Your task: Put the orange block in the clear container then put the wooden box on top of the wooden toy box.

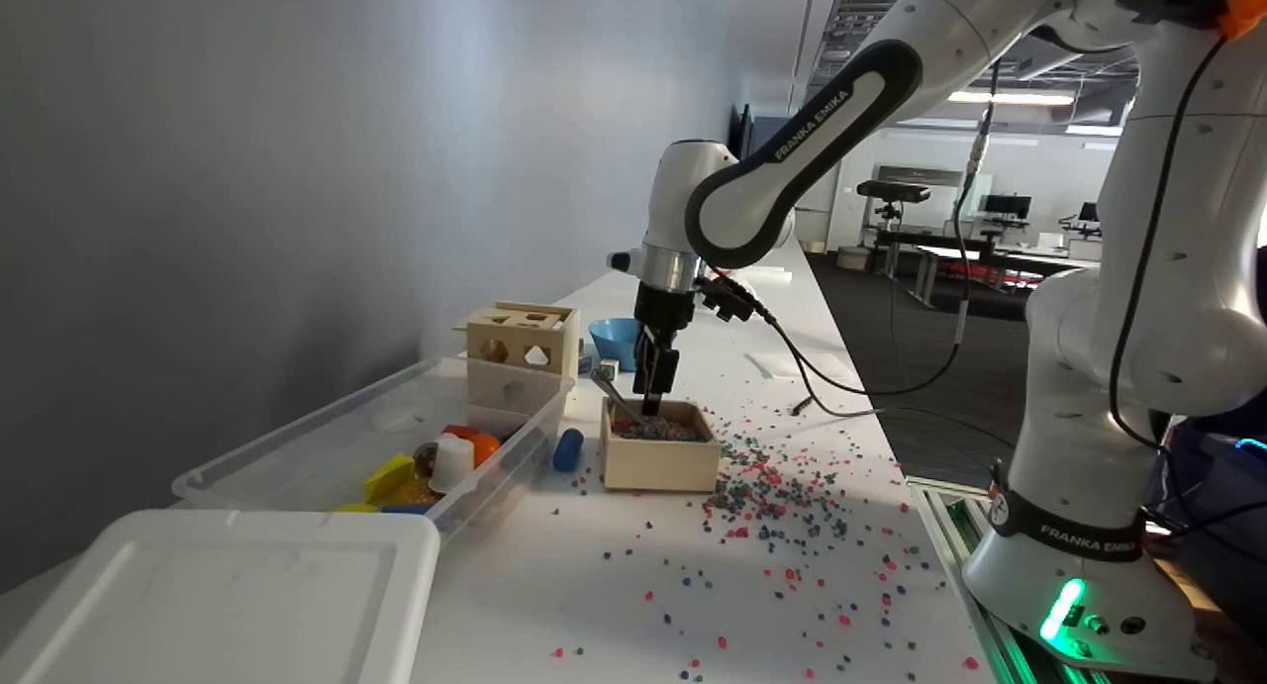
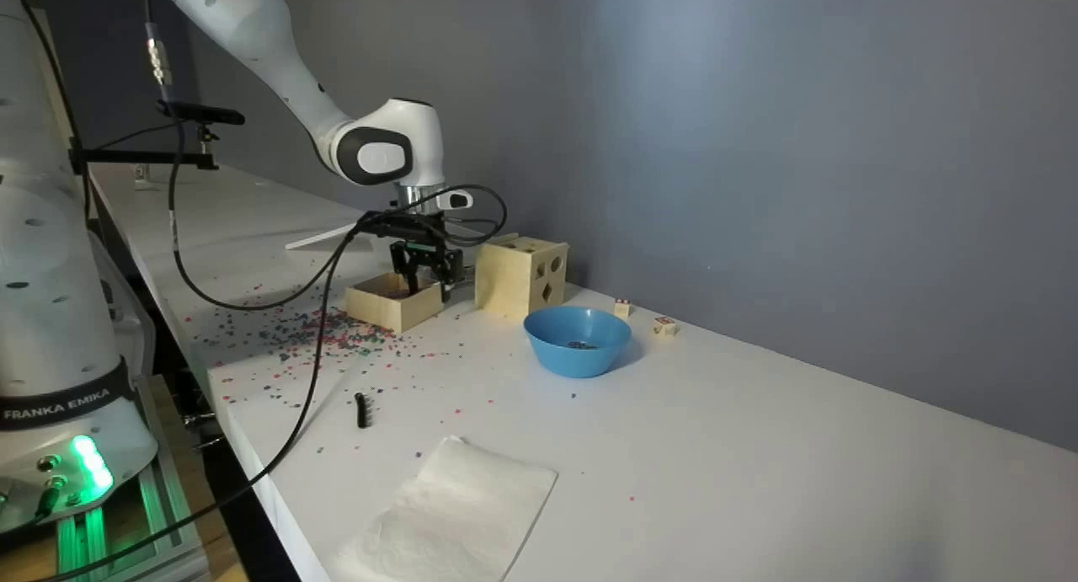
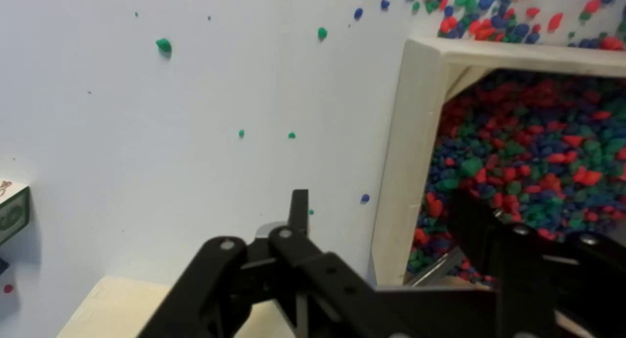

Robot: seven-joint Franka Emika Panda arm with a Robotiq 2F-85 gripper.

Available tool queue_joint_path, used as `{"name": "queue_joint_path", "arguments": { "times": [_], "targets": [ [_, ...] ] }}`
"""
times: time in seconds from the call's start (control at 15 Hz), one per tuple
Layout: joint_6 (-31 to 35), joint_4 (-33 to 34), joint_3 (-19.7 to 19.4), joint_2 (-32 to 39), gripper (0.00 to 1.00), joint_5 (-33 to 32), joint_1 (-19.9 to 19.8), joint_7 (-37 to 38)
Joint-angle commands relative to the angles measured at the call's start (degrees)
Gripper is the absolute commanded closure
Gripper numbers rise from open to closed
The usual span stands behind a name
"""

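The wooden box (image 1: 661,464) stands upright on the table, holding coloured pebbles and a metal spoon (image 1: 614,395); it also shows in an exterior view (image 2: 379,309) and the wrist view (image 3: 403,162). My gripper (image 3: 379,195) is open and low over the box. Its fingers straddle one box wall, one inside over the pebbles, one outside; contact is not clear. The wooden toy box (image 1: 525,352) stands close by, also in an exterior view (image 2: 505,279). The clear container (image 1: 317,422) holds several toys, among them an orange block (image 1: 485,448).
A white lid-like tray (image 1: 228,605) lies before the container. A blue cylinder (image 1: 568,450) lies between container and wooden box. A blue bowl (image 2: 577,346) and small letter cubes (image 2: 664,326) stand past the toy box. Pebbles are scattered on the table. A grey wall runs behind.
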Motion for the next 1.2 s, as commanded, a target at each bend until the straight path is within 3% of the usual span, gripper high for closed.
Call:
{"name": "queue_joint_path", "arguments": {
  "times": [0.0, 0.27, 0.47, 1.13],
  "targets": [
    [0.2, 0.1, -0.1, 1.5, 0.56, 3.9, -0.3, -4.4],
    [-0.9, 0.5, 0.2, 1.9, 0.82, 5.5, -0.5, -5.7],
    [-4.0, 0.2, 0.4, 0.3, 1.0, 2.9, -0.6, -1.6],
    [-12.6, -4.3, -0.7, -13.4, 0.96, -3.5, -1.8, 9.5]
  ]
}}
